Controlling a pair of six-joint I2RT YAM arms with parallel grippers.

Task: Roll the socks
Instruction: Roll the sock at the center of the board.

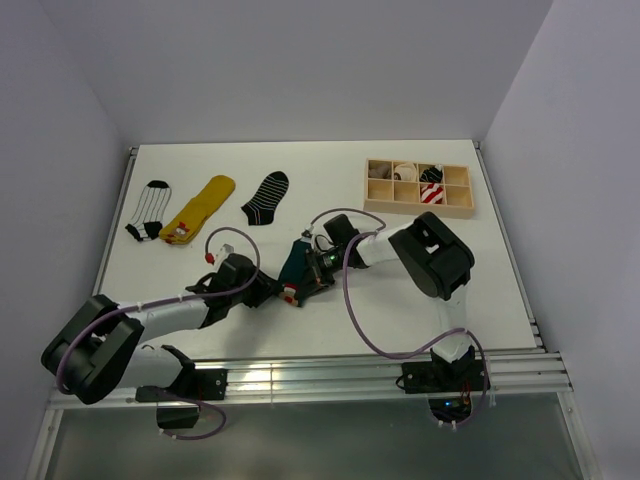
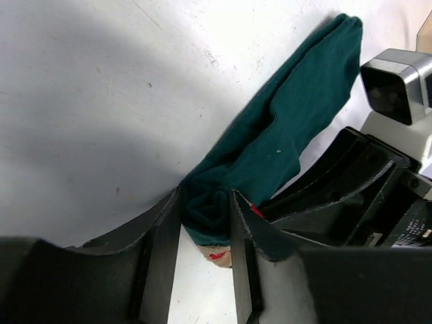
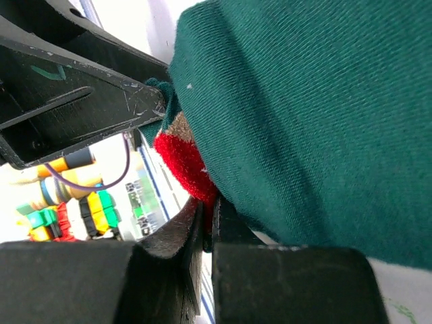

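As the dark green fabric sock point(image 2: 283, 128) lies on the white tabletop point(image 1: 330, 180), jaws of the left gripper point(image 2: 206, 223) clasp its rolled end while those of the right gripper point(image 3: 208, 216) pinch its red patch tight.

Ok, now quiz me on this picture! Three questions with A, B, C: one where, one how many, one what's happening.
1. Where is the box? A) far-right corner B) far-left corner C) between the arms
2. How many socks lie flat at the far left? A) one B) three C) six
3. What is the right gripper doing? A) hanging open B) pinching the green sock C) holding the box

1 A, the top view shows it there.
2 B, a white striped sock, a yellow sock and a black striped sock.
3 B, it is shut on the sock's edge.
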